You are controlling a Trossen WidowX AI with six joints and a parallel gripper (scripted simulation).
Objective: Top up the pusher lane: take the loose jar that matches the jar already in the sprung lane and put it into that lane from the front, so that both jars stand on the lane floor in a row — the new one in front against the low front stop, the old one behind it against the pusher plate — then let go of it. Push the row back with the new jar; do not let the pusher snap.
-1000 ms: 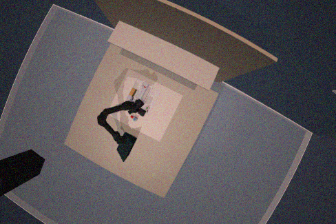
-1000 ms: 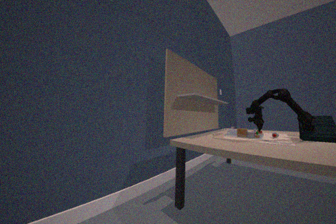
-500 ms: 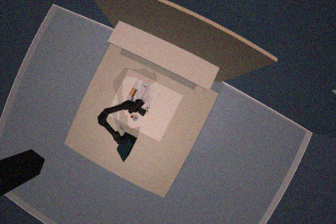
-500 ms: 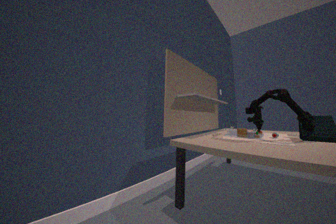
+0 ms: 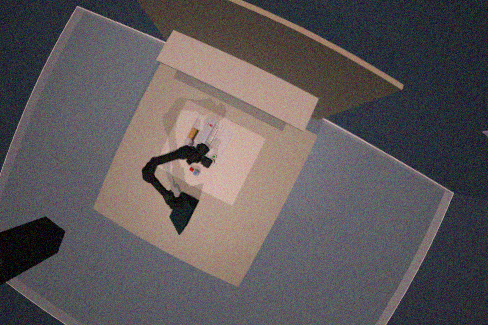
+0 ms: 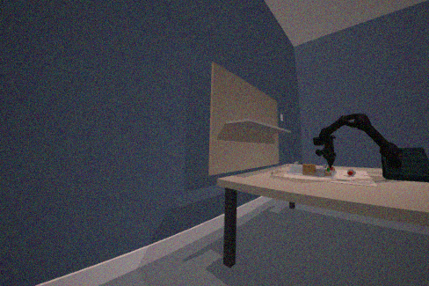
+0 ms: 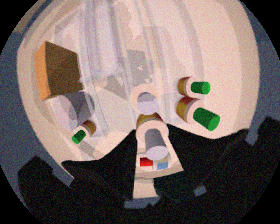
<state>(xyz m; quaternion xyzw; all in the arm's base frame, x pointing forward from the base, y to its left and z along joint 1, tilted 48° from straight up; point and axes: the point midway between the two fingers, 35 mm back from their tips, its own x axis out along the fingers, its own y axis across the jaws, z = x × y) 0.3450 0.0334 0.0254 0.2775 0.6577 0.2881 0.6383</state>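
Note:
My gripper (image 6: 330,166) (image 7: 151,129) is shut on a grey-lidded jar (image 7: 155,145) with a white label and an amber band. The jar looks upright between the fingertips. In the wrist view another grey-lidded jar (image 7: 147,102) stands just beyond it, in line with the lane of the pale, clear-walled fixture (image 5: 206,130). A dark grey plate (image 7: 139,65) shows behind that jar. Whether the two jars touch, and whether the held jar's base is on the lane floor, I cannot tell. The front stop is hidden by the held jar and fingers.
Two green-capped jars (image 7: 200,88) (image 7: 206,119) stand right of the lane in the wrist view. At left are a smaller green-capped jar (image 7: 84,132), a grey cylinder (image 7: 82,106) and a brown block (image 7: 62,71) (image 5: 192,133) (image 6: 309,169). A red and blue object (image 5: 194,171) lies nearer the arm base.

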